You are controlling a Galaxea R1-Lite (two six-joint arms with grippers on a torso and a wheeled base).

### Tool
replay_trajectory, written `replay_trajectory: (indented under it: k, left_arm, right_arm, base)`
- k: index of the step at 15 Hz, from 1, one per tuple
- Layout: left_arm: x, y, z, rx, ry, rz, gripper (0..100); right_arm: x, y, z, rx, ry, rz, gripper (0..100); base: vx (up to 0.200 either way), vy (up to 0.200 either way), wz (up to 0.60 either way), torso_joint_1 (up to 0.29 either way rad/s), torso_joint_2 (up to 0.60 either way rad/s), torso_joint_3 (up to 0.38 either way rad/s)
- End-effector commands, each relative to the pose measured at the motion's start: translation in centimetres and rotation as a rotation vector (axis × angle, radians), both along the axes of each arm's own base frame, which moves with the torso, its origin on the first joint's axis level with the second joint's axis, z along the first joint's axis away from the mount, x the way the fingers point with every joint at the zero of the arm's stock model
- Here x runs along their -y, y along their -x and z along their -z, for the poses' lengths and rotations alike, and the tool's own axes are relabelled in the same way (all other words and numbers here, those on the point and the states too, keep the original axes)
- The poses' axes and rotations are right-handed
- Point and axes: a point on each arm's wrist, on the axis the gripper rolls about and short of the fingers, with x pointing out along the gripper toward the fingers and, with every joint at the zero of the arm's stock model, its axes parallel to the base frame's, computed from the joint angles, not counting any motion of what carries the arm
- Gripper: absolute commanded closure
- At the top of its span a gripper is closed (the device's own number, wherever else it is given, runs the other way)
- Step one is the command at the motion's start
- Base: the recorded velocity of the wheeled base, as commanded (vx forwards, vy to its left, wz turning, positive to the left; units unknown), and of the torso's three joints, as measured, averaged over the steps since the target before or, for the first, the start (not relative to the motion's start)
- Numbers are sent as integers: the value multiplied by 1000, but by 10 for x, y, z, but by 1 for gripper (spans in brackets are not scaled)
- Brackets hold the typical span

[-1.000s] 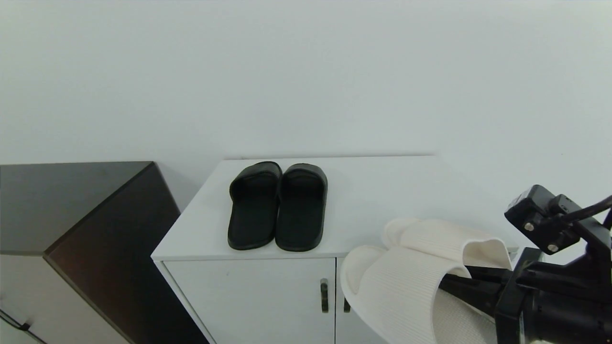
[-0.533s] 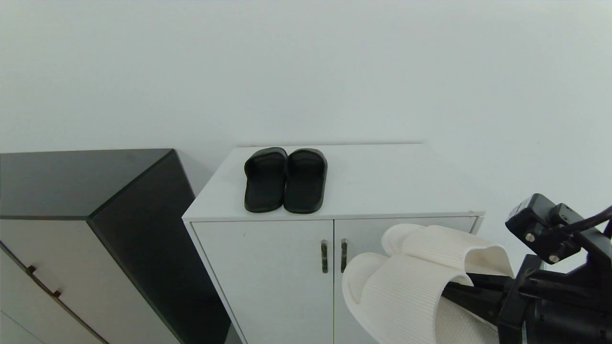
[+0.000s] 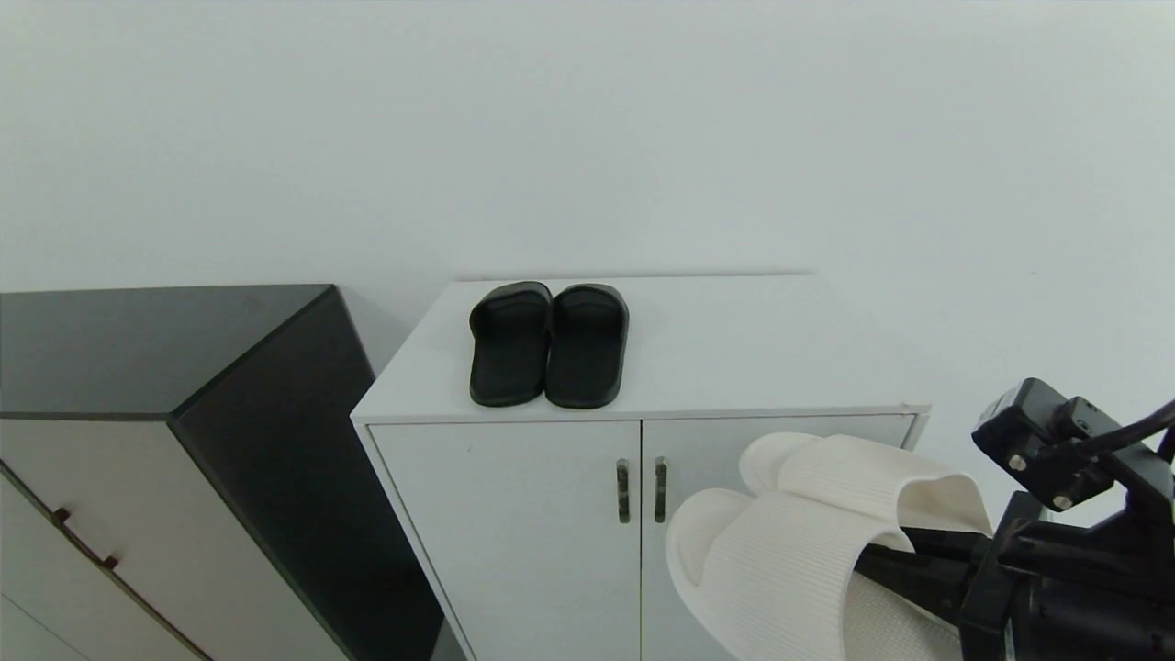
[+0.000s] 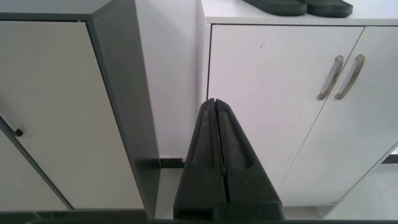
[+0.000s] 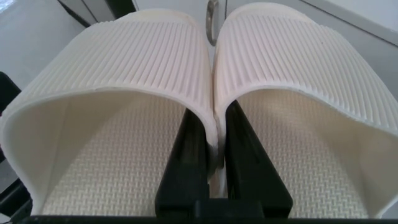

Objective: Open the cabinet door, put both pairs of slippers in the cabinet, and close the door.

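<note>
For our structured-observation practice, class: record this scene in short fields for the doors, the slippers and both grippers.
cabinet doors: both shut
black slippers: side by side on the cabinet top
white slippers: held in the air before the right door
right gripper: shut on the white slippers' adjoining walls
left gripper: shut, empty
task stage: no door opened yet

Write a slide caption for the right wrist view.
Right gripper shut on the adjoining inner walls of the white slippers, a cabinet handle beyond.

The white slippers (image 3: 780, 551) cover part of the cabinet (image 3: 514, 532) (its base cut off).
</note>
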Motion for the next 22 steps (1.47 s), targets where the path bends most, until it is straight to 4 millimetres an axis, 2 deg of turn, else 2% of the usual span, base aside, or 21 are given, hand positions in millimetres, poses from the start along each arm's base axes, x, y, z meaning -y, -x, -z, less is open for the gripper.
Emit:
replay_trajectory:
  k: [1, 5, 9, 10, 22]
  left_arm:
    - [0, 0, 0, -1, 1, 0, 100]
    - [0, 0, 0, -1, 0, 0, 100]
    - [0, 0, 0, -1, -2, -2, 100]
    - [0, 0, 0, -1, -2, 0, 0]
    - [0, 0, 0, -3, -36, 19, 0]
  right_arm:
    - [-1, 0, 1, -1, 4, -2, 100]
    - [0, 0, 2, 5, 17, -10, 100]
    - [0, 0, 4, 1, 23, -10, 100]
    - [0, 0, 4, 2, 24, -9, 100]
    - [4, 4, 6, 5, 28, -12, 100]
  base:
    - [0, 0, 0, 0, 0, 0]
    - [0, 0, 0, -19, 52, 31]
    - [0, 0, 0, -173, 444, 259]
    - [0, 0, 0, -198, 500, 310]
    - [0, 0, 0, -160, 485, 322]
